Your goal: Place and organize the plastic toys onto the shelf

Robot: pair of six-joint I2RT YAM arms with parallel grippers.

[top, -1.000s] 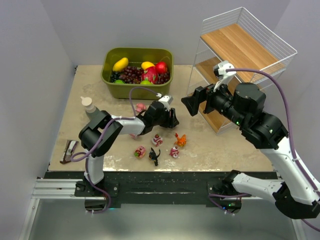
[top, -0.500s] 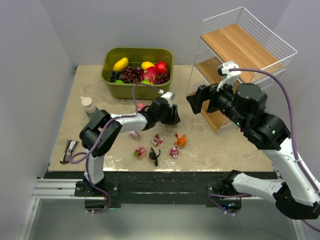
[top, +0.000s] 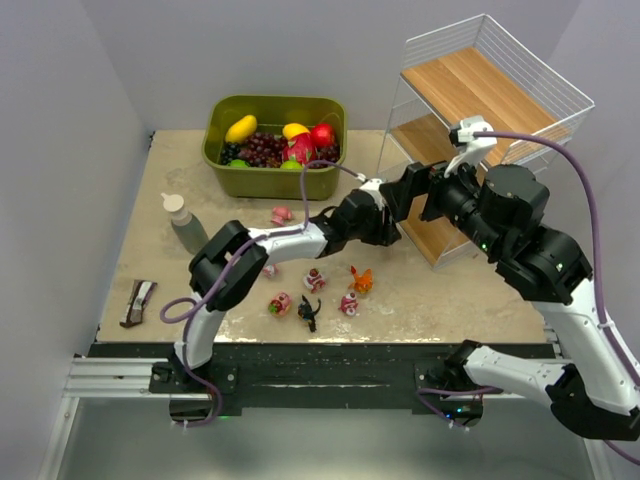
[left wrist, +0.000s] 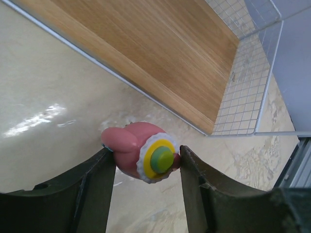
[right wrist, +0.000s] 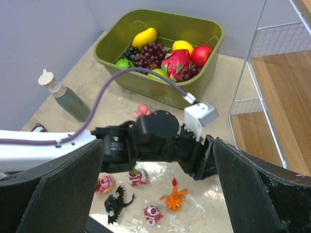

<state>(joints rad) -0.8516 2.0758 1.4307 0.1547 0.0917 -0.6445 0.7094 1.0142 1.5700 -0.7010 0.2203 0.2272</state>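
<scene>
Swinging right from the middle of the desk, the left arm now reaches to the foot of the shelf, while the right arm has drawn back a little toward the far right. The toys lying on the desk have not shifted. The left pincer is pinching one pink toy, a rounded figure with a yellow-and-green disc on its front. It is held just above the desk, near the front edge of the shelf's lowest wooden tier. The right pincer is spread wide and holds nothing, hanging above the left arm's wrist. The shelf is one white wire rack with three slanted wood tiers, standing at the far right. On the near middle of the desk lie one orange creature, one black spiky creature and three rounded figurines in pink and white. A fourth pink figurine sits farther off, near the bin. One more small pinkish toy is half hidden under the left arm. At the far left stands one olive-green bin of fruit, with one capped bottle near it. One dark object lies at the near left edge. A small mark on the left arm's casing is too small to read.
</scene>
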